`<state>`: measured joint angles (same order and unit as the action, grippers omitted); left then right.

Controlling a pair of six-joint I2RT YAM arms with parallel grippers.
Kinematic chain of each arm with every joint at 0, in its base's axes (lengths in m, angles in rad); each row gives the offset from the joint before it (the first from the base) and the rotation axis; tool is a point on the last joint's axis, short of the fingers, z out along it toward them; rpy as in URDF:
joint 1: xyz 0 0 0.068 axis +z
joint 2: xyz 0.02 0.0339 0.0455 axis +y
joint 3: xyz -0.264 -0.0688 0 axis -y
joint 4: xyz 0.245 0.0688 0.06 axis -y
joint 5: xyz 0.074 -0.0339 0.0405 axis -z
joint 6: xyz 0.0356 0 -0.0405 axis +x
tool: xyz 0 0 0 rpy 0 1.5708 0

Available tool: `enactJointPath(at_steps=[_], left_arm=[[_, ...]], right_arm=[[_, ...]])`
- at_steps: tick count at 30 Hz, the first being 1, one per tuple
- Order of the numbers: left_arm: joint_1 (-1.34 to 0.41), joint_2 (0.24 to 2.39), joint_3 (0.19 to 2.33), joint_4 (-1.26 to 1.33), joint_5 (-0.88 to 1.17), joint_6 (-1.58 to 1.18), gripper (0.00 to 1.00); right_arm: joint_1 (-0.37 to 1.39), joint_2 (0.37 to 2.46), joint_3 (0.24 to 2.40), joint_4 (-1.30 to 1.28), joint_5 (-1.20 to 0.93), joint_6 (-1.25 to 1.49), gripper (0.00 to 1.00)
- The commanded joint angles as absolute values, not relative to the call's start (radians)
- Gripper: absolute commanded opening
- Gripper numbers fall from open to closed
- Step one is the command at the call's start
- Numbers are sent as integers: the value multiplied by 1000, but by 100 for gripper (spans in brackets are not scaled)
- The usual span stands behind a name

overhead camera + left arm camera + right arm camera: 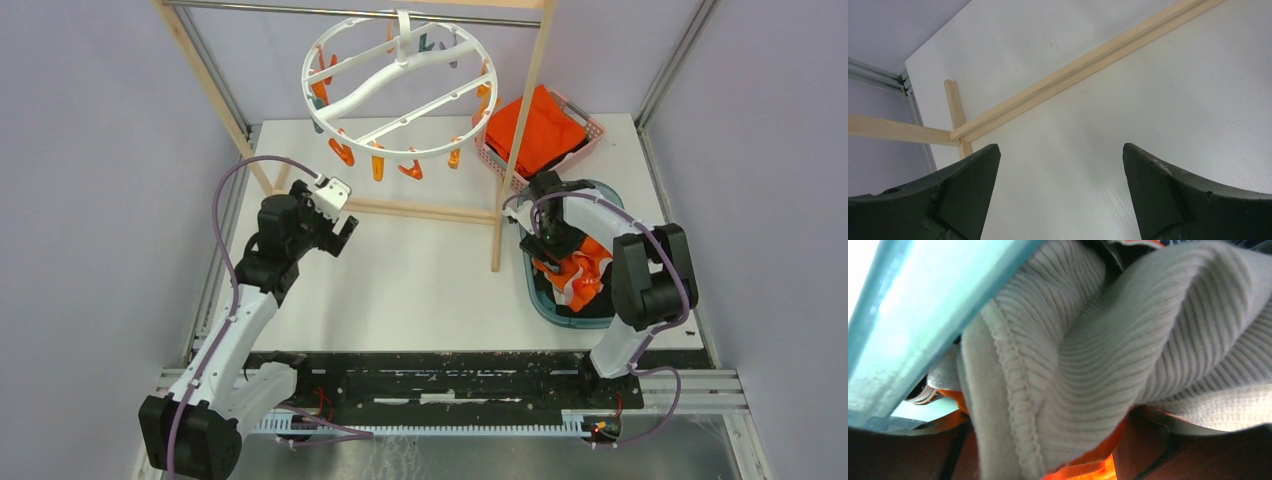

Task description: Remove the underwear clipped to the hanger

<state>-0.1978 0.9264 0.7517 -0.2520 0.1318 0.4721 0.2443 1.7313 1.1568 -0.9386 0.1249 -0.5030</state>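
Evidently underwear soft, light: pinch bunched fold inside tub; left gripper spread, empty; right gripper hold unclear.

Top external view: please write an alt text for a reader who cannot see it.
The white ring hanger hangs bare of garments, only coloured pegs on it. The right gripper reaches into a teal tub holding orange-and-white underwear; the left gripper hangs open over the table.
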Motion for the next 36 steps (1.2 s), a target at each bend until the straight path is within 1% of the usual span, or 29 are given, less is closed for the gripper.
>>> enactJointPath(at_steps=[1, 4, 7, 8, 10, 11, 16, 23, 27, 30, 36], left_arm=[[-187, 913, 779, -214, 106, 444, 100], [-169, 922, 784, -204, 95, 420, 100], [-135, 937, 804, -195, 89, 377, 100], [-123, 941, 808, -191, 92, 360, 99], [-99, 947, 811, -178, 98, 325, 100], [-89, 950, 810, -168, 98, 308, 100], [-24, 967, 812, -114, 97, 199, 99], [14, 973, 800, -8, 64, 128, 100], [19, 982, 784, 79, 36, 106, 100], [28, 1008, 783, 111, 54, 79, 100], [48, 1045, 731, 240, 136, 20, 100]], right_arm=[[254, 1723, 1129, -898, 117, -500, 75], [237, 1629, 1165, -913, 108, -476, 77], [204, 1548, 1248, -955, 66, -443, 79], [192, 1527, 1275, -971, 54, -436, 84], [174, 1491, 1323, -1001, 47, -430, 97], [166, 1479, 1348, -1011, 53, -431, 99], [134, 1481, 1478, -1023, 93, -425, 100], [110, 1561, 1657, -969, 75, -278, 100], [110, 1557, 1634, -829, 78, -196, 100], [110, 1562, 1600, -716, 108, -148, 100], [110, 1651, 1660, -665, 147, -89, 100]])
